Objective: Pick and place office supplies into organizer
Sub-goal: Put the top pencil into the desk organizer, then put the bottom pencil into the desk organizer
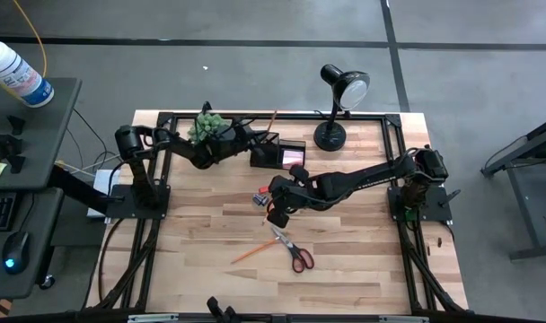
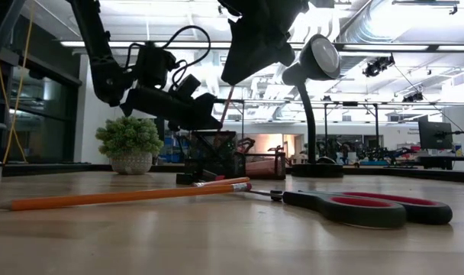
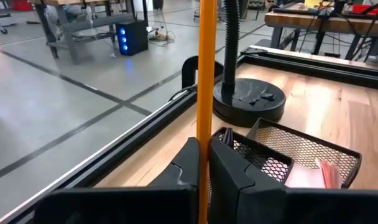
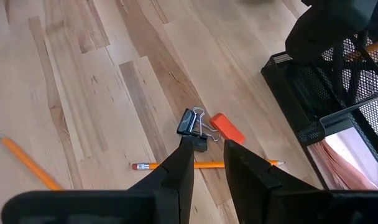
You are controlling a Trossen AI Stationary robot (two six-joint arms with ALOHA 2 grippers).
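I have broad bare wood on the table (image 1: 345, 269) toward six o'clock in the overhead view, while the black rail (image 3: 124, 140) runs close along the twelve o'clock edge beside the organizer (image 1: 277, 152). My left gripper (image 3: 204, 163) sits over the organizer's taller cup, clenched on an orange pencil (image 3: 206, 74) standing nearly upright, its long axis vertical. My right gripper (image 4: 207, 155) hangs above mid-table, fingers parted and grasping nothing, over a black binder clip (image 4: 192, 123) and an orange eraser (image 4: 227, 127); a second pencil (image 4: 204, 165) lies just beside them. Toward six o'clock, the red-handled scissors (image 1: 293, 250) lie with blades toward eleven o'clock, another pencil (image 1: 249, 254) just beside.
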